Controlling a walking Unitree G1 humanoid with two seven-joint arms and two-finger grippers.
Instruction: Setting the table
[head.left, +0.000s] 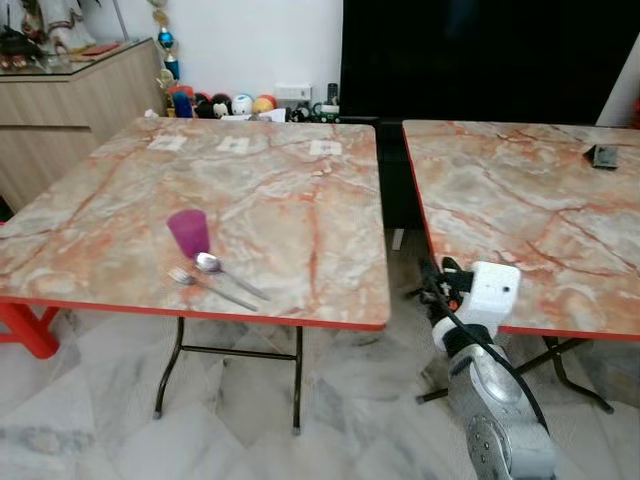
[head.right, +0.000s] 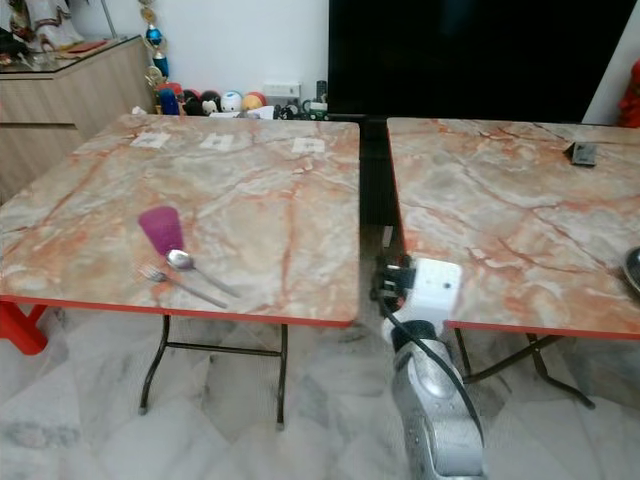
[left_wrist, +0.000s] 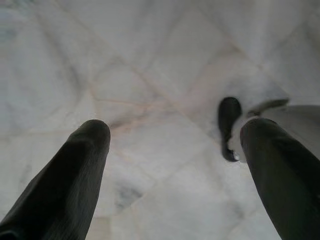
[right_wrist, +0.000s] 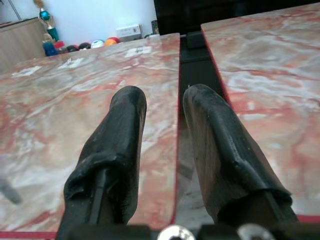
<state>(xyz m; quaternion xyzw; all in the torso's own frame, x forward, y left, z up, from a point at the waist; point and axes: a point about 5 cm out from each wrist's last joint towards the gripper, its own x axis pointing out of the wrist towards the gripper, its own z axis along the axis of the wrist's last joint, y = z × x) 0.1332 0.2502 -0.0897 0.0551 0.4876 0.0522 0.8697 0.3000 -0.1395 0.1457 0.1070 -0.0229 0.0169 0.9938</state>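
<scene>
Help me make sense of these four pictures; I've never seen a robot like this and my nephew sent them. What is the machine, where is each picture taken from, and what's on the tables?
This is a walking humanoid robot setting a table. The two wide pictures come from a stereo camera on its head, looking down at two marble-patterned folding tables with red edges. On the left table stand a purple cup and, beside it near the front edge, a spoon and a fork. Three small paper labels lie along its far side. A small dark object lies on the right table.

The silver arm low in the head views is the robot's right arm. The other two pictures come from wrist cameras looking along each gripper's two black fingers. The right gripper points at the gap between the tables, open and empty. The left gripper hangs over the pale floor, also open and empty.
</scene>
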